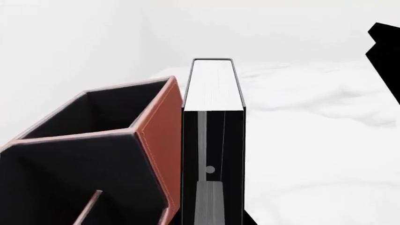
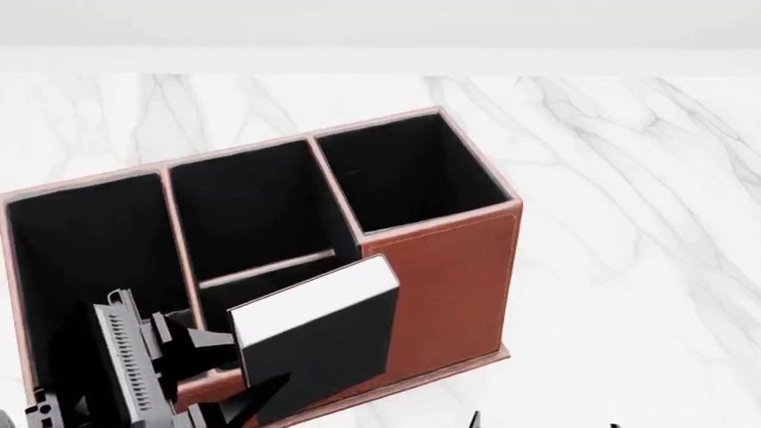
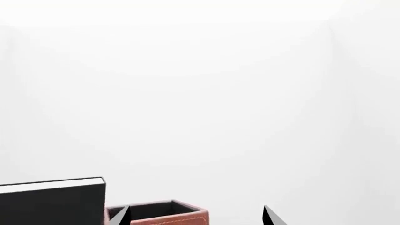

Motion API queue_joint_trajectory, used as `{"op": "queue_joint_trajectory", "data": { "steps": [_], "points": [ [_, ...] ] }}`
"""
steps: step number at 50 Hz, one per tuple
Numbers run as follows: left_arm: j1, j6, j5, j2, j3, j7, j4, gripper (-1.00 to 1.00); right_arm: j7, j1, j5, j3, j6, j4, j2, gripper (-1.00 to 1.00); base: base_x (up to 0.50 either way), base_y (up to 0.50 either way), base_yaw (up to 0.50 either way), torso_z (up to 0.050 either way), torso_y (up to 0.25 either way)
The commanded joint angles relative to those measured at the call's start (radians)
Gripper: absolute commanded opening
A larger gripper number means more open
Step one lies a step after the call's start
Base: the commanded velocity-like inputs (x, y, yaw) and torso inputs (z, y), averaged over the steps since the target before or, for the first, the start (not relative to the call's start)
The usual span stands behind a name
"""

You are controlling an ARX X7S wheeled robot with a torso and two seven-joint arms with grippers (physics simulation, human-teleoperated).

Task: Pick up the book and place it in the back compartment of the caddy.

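White marble desk [image 2: 618, 223] bears the reddish-brown leather caddy [image 2: 446, 267]; left gripper [image 2: 226, 374] grasps the thick black white-edged book [image 2: 315, 334] above its near wall, right gripper [image 3: 195, 216] spread.

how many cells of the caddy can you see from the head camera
4 in the caddy: a long one at the left, a middle one at the back, a square one at the right, and a low small one partly behind the book.

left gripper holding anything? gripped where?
The left gripper holds the book by its left end, page edges up, above the caddy. The right gripper is empty.
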Motion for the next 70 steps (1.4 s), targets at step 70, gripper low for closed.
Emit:
{"op": "queue_joint_trajectory", "data": {
  "steps": [70],
  "points": [
    [-0.239,0.061,-0.044,0.129,-0.040,0.441,-0.529,-1.00,0.010,0.018,-0.023,-0.035,-0.019,0.025,0.011,1.00,0.00,0.00,0.00,0.000,0.001]
  ]
}}
